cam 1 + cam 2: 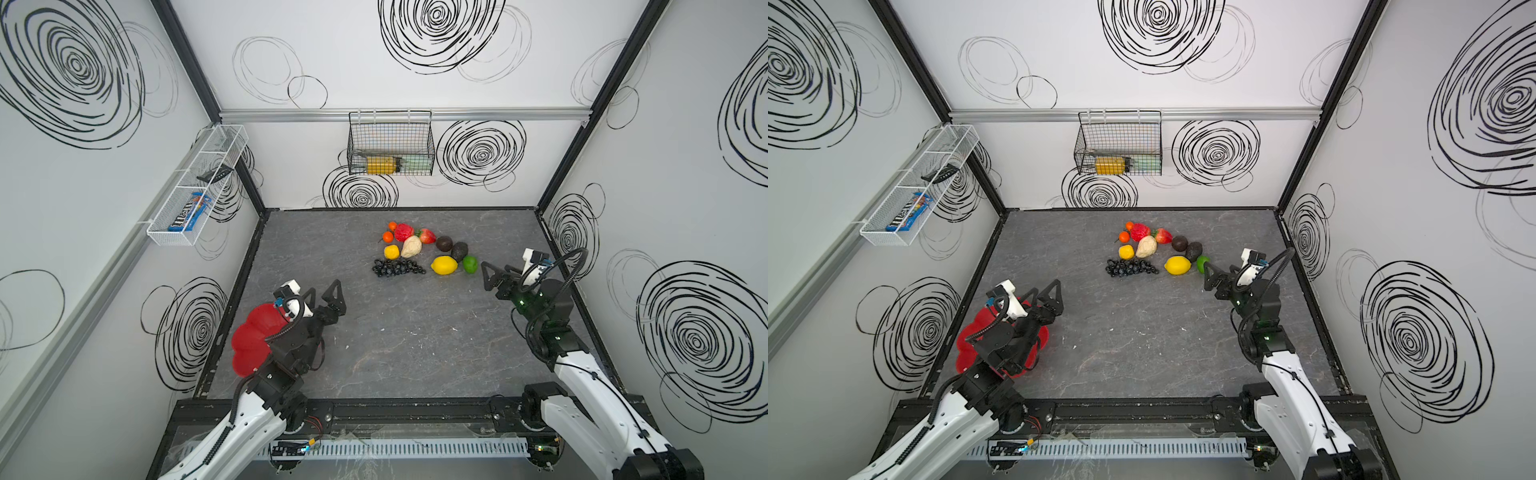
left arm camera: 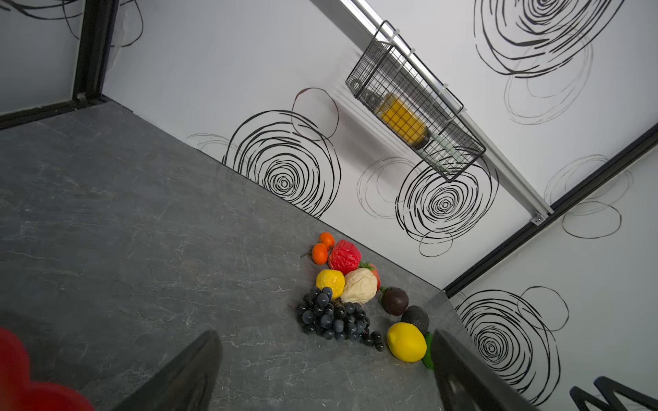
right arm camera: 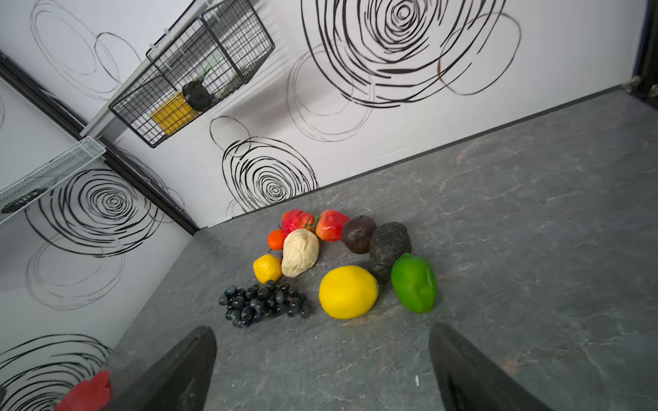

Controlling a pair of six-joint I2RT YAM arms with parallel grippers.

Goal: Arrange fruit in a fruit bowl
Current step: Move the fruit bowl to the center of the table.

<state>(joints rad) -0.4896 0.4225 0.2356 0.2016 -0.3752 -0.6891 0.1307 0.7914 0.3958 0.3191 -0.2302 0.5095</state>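
Fruit (image 1: 411, 247) sits bunched upper-centre, bowl (image 1: 249, 340) way off at lower left. Right gripper (image 1: 490, 276), spread wide and empty, is nearest, lime (image 1: 470, 264) just left of it; left gripper (image 1: 322, 293) wide too.

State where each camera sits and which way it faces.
Top views: overhead, looking down at table, fruit, fruit bowl; left arm, right arm, left gripper, right gripper show.
Left wrist: on left arm, facing fruit; own open fingers show.
Right wrist: on right arm, facing fruit; own open fingers show.
Shared: all see fruit, black basket.
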